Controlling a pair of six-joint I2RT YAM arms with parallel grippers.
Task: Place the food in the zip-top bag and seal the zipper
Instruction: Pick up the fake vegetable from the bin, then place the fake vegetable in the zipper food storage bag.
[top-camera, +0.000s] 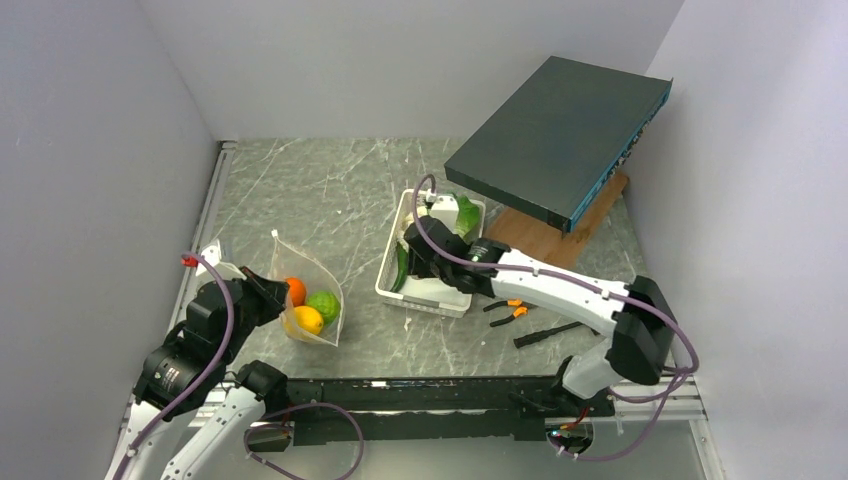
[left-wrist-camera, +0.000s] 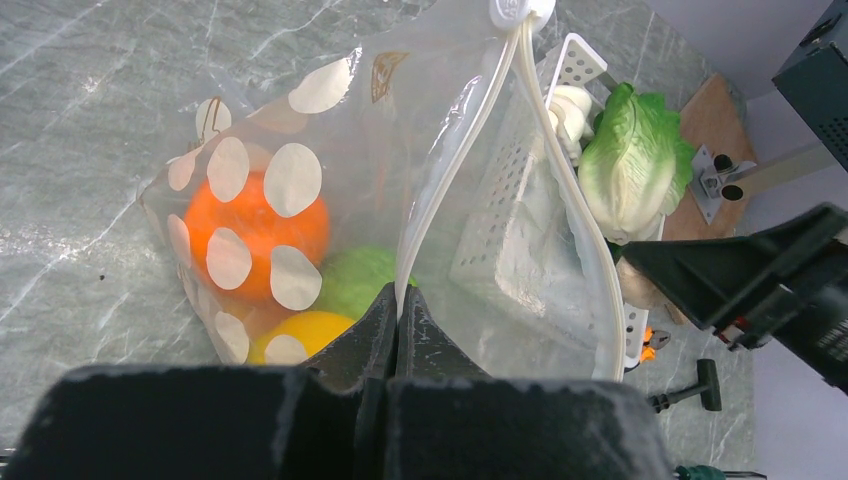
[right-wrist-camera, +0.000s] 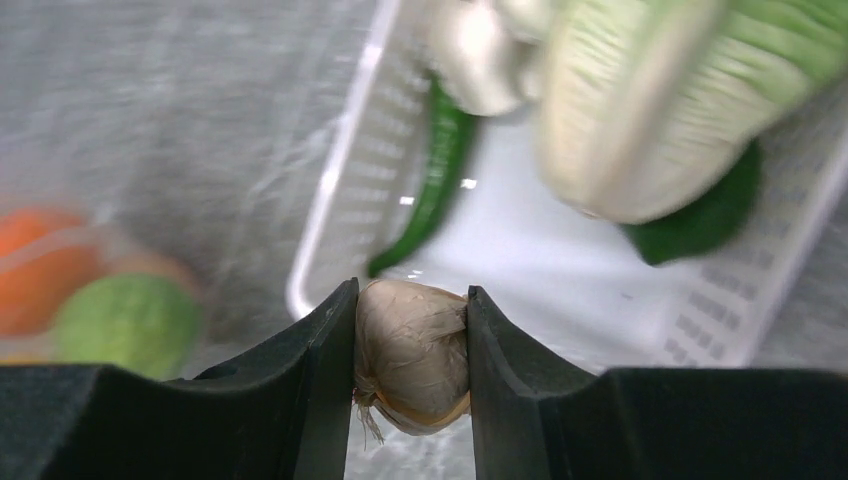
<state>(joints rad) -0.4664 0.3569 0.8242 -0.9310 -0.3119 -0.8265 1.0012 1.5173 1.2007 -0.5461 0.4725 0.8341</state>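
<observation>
The clear zip-top bag (top-camera: 312, 297) with white dots lies at the left. In it are an orange (top-camera: 295, 290), a green lime (top-camera: 323, 303) and a yellow lemon (top-camera: 308, 319). My left gripper (left-wrist-camera: 397, 300) is shut on the bag's pale zipper strip (left-wrist-camera: 440, 180) and holds the mouth open. My right gripper (right-wrist-camera: 412, 290) is shut on a tan-brown onion, just above the near left corner of the white basket (right-wrist-camera: 340, 170). In the basket lie lettuce (right-wrist-camera: 640, 110), a white mushroom (right-wrist-camera: 480, 55) and a long dark green pepper (right-wrist-camera: 435, 180).
A dark flat box (top-camera: 560, 140) is held up on a metal post above a wooden board (top-camera: 540, 235) at the back right. Orange-handled pliers (top-camera: 508, 310) and a black tool (top-camera: 545, 335) lie right of the basket (top-camera: 430, 295), under my right arm.
</observation>
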